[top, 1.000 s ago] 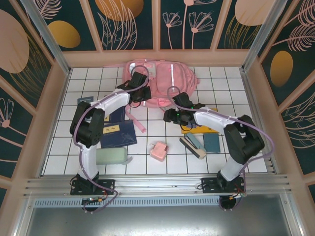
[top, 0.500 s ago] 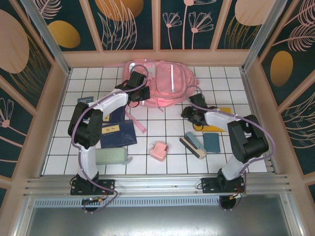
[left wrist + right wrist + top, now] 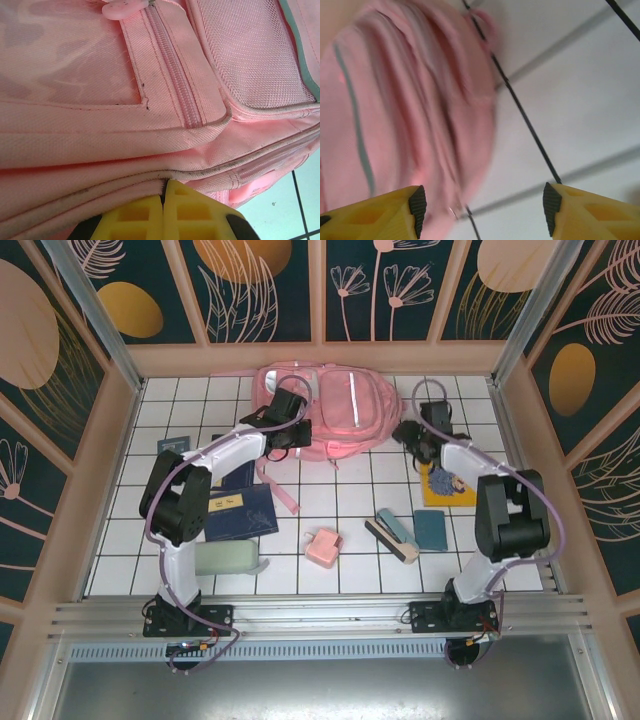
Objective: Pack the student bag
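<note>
Along the near edge of the worktop (image 3: 340,502), one green pouch (image 3: 228,558) lies on the left, close to the left arm's base. One small pink box (image 3: 323,546) sits near the middle. On the right, one long case (image 3: 392,536) lies slanted just beside one teal notebook (image 3: 431,529). There is a strip of bare tile between the box and the case.

Further in on the left, two dark blue folders lie by the left arm, and one small dark card (image 3: 172,443) sits beyond them near the left rail. On the right, one yellow book (image 3: 448,484) lies under the right arm. The middle tiles between folders and book are bare, crossed only by one pink strap (image 3: 276,483) that trails from the bag.

The one student bag (image 3: 340,408) lies flat at the far middle, its top close to the back wall (image 3: 320,358). There are open tiles on both sides of it. The left hand (image 3: 292,435) is at the bag's near left edge. In the wrist view the left hand (image 3: 163,189) is clenched, the bag's seamed edge pinched between its tips. The right hand (image 3: 412,433) sits just off the bag's right side. In its wrist view the right hand (image 3: 484,207) is released, with only tile and the blurred bag edge between its fingers.
</note>
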Motion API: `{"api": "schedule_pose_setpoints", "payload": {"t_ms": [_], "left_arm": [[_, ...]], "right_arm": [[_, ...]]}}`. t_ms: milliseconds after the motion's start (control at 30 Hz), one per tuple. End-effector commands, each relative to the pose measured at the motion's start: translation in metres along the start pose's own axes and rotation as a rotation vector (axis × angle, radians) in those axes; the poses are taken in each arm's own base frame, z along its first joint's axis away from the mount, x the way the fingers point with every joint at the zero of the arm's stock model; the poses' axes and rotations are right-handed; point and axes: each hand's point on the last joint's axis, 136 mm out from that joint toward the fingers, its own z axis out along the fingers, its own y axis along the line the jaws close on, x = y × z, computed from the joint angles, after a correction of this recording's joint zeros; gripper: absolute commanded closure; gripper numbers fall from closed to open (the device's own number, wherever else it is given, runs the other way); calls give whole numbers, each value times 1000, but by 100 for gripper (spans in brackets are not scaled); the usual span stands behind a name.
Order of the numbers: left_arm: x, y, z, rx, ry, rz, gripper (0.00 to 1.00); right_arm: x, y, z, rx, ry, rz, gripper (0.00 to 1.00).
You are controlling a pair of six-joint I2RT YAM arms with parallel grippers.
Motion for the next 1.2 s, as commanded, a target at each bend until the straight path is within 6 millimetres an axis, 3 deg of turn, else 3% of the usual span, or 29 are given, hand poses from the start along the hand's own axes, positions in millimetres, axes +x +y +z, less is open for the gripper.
{"api": "schedule_pose_setpoints", "payload": {"t_ms": [0, 100, 233, 300, 367, 433, 467, 567, 867, 1000, 1067, 1167], "left_arm": [[-13, -9, -21, 18, -61, 54, 100], [-8, -6, -21, 14, -56, 55, 100], [-8, -8, -23, 24, -61, 59, 100], [-11, -11, -24, 39, -66, 65, 100], [-15, -17, -24, 60, -69, 76, 100], [-19, -21, -21, 68, -67, 89, 100], [-22, -23, -19, 70, -65, 96, 100], [-29, -26, -11, 61, -59, 128, 100], [-50, -10, 15, -75, -58, 161, 100], [-49, 0, 15, -77, -53, 104, 77], [-48, 6, 10, -71, -56, 72, 61], [-45, 10, -5, -59, -65, 34, 51]], "right_arm": [[-13, 19, 27, -57, 67, -82, 30], [-23, 16, 55, -11, 107, -96, 28], [-18, 8, 86, 33, 162, -102, 33], [-14, -2, 94, 77, 173, -103, 43], [-11, -14, 95, 114, 164, -93, 69], [-9, -23, 89, 132, 148, -80, 87], [-9, -26, 85, 133, 137, -68, 93], [-3, -32, 68, 116, 122, -29, 100], [60, -5, 12, -16, 173, 32, 100], [84, 7, -10, -50, 183, 51, 100], [87, 9, -16, -42, 176, 38, 88], [83, 4, -19, 1, 164, 5, 66]]}}
